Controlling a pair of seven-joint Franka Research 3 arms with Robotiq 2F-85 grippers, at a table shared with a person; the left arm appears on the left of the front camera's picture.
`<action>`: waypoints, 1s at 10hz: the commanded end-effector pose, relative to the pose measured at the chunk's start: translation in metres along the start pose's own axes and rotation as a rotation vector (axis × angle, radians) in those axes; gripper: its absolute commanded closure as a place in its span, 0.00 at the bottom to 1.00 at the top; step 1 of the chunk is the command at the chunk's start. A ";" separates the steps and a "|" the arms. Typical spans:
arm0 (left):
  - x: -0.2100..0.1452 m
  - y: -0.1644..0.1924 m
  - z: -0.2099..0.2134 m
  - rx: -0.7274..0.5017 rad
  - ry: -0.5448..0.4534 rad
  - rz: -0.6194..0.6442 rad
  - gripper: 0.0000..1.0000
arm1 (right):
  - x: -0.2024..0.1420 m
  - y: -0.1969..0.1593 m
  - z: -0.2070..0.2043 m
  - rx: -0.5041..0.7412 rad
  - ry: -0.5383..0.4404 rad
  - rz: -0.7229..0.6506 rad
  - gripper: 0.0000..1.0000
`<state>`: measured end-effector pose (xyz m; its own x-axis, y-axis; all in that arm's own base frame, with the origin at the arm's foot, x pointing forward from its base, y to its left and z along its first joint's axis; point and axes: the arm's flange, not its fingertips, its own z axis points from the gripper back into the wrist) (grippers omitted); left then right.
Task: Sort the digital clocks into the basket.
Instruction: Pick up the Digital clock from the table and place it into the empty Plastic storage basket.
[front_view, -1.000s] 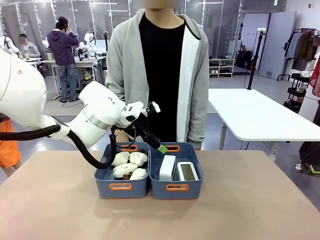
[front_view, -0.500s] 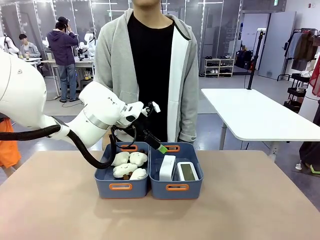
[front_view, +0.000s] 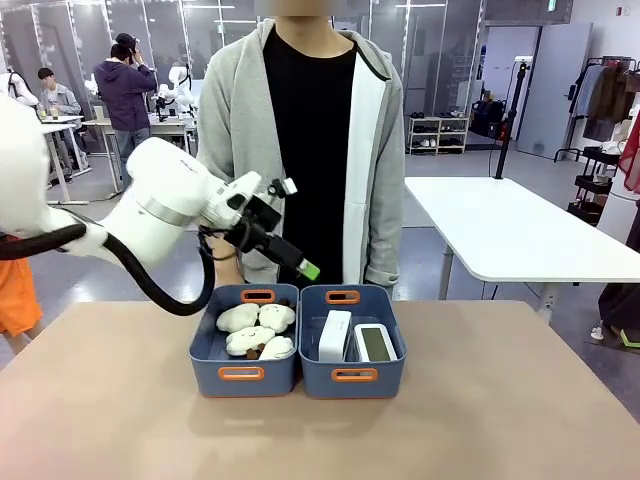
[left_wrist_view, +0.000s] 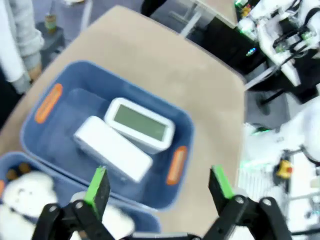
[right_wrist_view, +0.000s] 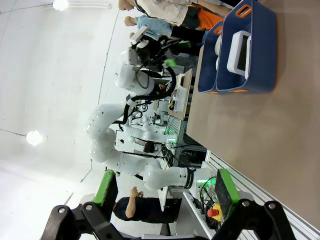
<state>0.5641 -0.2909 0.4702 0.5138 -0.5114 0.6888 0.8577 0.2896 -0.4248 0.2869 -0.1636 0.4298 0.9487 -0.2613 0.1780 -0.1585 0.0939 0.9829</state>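
Note:
Two white digital clocks lie in the right blue basket (front_view: 320, 380): one stands on its edge (front_view: 334, 335), the other lies with its display up (front_view: 376, 343). My left gripper (front_view: 308, 268) hangs open and empty in the air above the far rim, between the two bins. In the left wrist view the left gripper (left_wrist_view: 159, 184) looks down on the basket (left_wrist_view: 60, 130), with the display-up clock (left_wrist_view: 140, 122) and the plain white clock (left_wrist_view: 112, 147) side by side. My right gripper (right_wrist_view: 165, 187) is open, far from the basket (right_wrist_view: 262, 35).
An identical blue bin (front_view: 212, 372) to the left holds several cream plush toys (front_view: 258, 330). A person in a grey hoodie (front_view: 235, 150) stands close behind the bins at the table's far edge. Bare tabletop (front_view: 500, 420) surrounds the bins.
My left arm has lifted up and back to the left, away from the clock basket. The clocks and bins have not moved. The person has shifted slightly.

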 end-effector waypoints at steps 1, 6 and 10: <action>-0.044 -0.015 0.049 -0.129 -0.075 0.199 0.00 | 0.000 0.002 0.000 0.012 -0.003 0.017 0.00; -0.183 -0.046 0.166 -0.162 -0.296 0.459 0.00 | 0.000 0.002 0.000 0.012 -0.003 0.017 0.00; -0.296 -0.070 0.220 -0.176 -0.552 0.545 0.00 | 0.000 0.002 0.000 0.012 -0.003 0.017 0.00</action>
<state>0.3708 0.0088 0.4280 0.8617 0.0909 0.4992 0.4627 0.2630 -0.8466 0.2869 -0.1636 0.4297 0.9488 -0.2612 0.1776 -0.1581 0.0940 0.9829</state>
